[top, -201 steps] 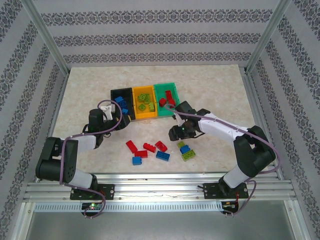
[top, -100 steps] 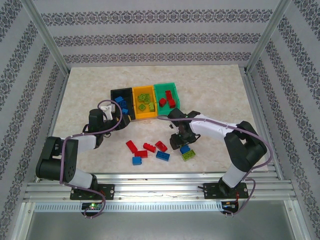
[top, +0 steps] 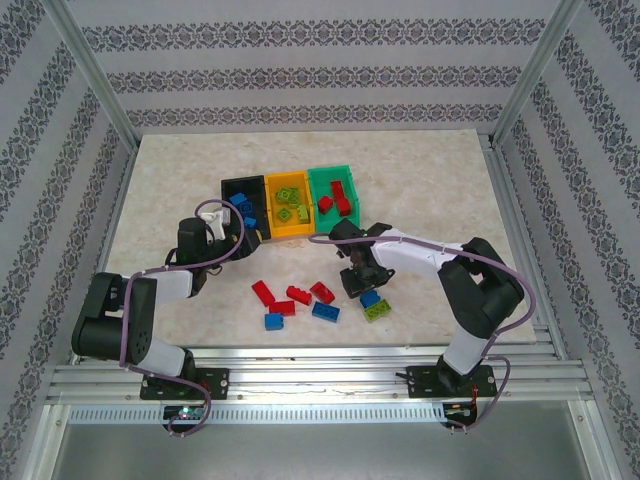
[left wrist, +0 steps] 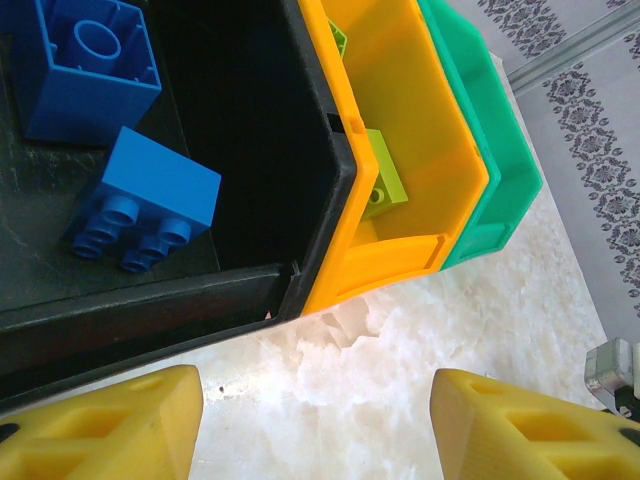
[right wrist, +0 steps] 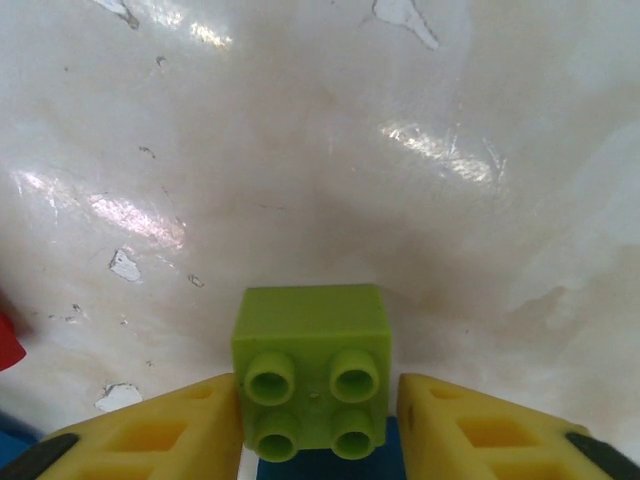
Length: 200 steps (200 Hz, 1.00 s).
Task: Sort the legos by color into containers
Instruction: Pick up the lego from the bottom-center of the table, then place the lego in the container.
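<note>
My right gripper (right wrist: 318,420) is low over the table, shut on a lime green lego (right wrist: 312,350) that rests studs-up, one yellow finger at each side. A blue lego (right wrist: 320,470) lies just under its near edge. Seen from above, the right gripper (top: 362,280) sits by a blue lego (top: 371,298) and another lime lego (top: 377,311). The containers stand in a row: black (top: 243,180), orange-yellow (top: 285,176), green (top: 330,169). My left gripper (left wrist: 320,420) is open over bare table in front of the black bin (left wrist: 150,310), which holds blue legos (left wrist: 150,195).
Several loose legos lie near the front middle: red ones (top: 298,294) and blue ones (top: 325,311). The orange-yellow bin (left wrist: 400,100) holds lime legos, and the green bin (top: 338,200) holds red ones. Patterned walls and metal posts enclose the table.
My right gripper came down from beside the green bin to the lime lego and its jaws narrowed around it. The left arm has stayed still.
</note>
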Available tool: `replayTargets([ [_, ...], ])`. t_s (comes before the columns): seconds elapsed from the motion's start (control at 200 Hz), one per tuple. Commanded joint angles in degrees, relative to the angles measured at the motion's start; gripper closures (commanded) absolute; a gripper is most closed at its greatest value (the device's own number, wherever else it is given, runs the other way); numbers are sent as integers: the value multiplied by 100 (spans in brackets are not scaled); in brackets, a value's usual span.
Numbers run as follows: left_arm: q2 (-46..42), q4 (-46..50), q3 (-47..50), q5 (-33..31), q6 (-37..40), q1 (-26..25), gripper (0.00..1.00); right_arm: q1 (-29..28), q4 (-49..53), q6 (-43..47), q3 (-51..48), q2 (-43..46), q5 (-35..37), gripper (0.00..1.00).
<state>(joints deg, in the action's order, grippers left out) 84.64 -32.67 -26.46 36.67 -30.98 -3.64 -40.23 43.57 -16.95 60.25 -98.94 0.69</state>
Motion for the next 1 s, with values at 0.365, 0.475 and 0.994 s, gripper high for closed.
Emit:
replayTargets([
  [0.365,30,-299,64,143,-66,76,38,-178,-1136,-464,166,224,-200,62],
  [0.475,26,-297,71,139,-80,76,38,-187,-1407,-469,486,97,-406,62],
  [0.994,-74,-214,71,122,-39,78,38,208,-1592,-317,3705,-1889,-383,61],
])
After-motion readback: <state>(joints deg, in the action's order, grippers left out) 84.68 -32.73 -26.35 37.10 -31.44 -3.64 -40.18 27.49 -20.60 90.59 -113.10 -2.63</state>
